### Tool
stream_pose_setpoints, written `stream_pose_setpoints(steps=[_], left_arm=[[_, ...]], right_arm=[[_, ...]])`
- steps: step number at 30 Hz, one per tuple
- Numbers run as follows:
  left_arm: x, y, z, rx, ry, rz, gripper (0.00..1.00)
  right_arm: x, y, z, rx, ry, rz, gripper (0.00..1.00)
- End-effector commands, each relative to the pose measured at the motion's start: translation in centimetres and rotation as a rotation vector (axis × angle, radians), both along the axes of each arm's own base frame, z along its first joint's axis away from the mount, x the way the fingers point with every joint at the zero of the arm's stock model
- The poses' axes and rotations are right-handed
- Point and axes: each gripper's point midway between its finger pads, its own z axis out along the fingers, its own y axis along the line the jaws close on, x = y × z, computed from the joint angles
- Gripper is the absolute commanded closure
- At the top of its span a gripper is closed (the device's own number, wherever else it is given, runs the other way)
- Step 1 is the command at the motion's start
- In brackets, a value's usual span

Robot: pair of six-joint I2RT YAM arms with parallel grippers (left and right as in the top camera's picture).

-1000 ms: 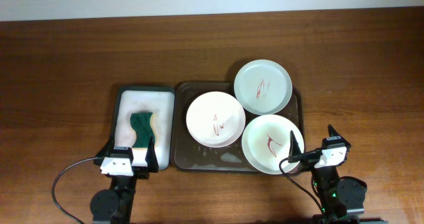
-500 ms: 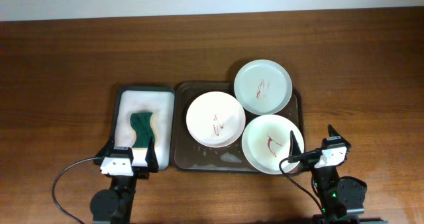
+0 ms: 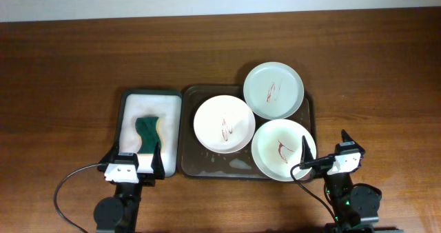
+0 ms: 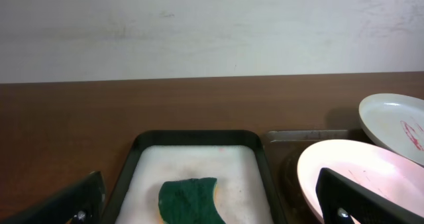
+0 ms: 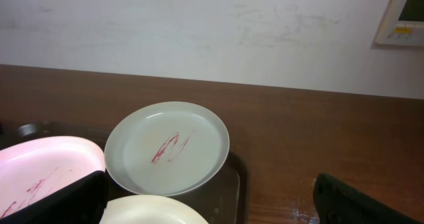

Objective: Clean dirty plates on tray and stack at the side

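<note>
The tray (image 3: 190, 165) lies mid-table with three red-scribbled plates on it: white plate (image 3: 224, 124) at its 9 o'clock; green plate (image 3: 273, 89) at 1 o'clock, overhanging the rim; near plate (image 3: 282, 150) at 5 o'clock; left gripper (image 3: 134, 156) gapes empty at the sponge's (image 3: 147, 132) 6 o'clock; right gripper (image 3: 324, 145) gapes empty, one finger over the near plate.

Frame centre: a large dark brown rectangular tray (image 3: 196, 162) carries three round white plates (image 3: 224, 123), one left, one upper right, one lower right. A smaller black-rimmed tray (image 3: 125, 105) abuts its left side, holding a green sponge (image 3: 147, 132).
</note>
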Motion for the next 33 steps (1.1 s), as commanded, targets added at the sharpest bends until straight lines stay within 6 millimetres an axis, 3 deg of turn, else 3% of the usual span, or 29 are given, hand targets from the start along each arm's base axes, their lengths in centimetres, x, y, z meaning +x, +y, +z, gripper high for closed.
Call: stream_pose_setpoints(steps=[1,6,10,16,25,30,33], left_arm=[[0.0,0.2,-0.2,0.019,0.002,0.01,0.01],[-0.7,0.3,0.5,0.008,0.06,0.011,0.01],[-0.9,0.3,1.2,0.013,0.134,0.01,0.0],[-0.1,-0.2,2.0,0.02,0.315,-0.014,0.01],[2.2,-1.8,3.7,0.006,0.783,-0.09,0.01],[3.6,-3.4,2.2,-0.036,0.881,-0.165,0.0],[6.1,-2.8,2.4,-0.015,0.816,-0.131,0.01]], right_arm=[[0.0,0.0,-0.2,-0.005,0.003,-0.002,0.01],[-0.1,0.2,0.1,0.157,0.033,0.0,0.01],[-0.9,0.7,0.4,0.158,0.154,0.021,0.01],[-1.5,1.7,3.1,0.166,0.369,0.059,0.01],[1.8,1.9,5.1,0.153,0.837,0.026,0.01],[4.2,4.4,5.3,0.226,0.886,0.156,0.01],[4.4,4.8,5.3,0.239,0.887,0.181,0.01]])
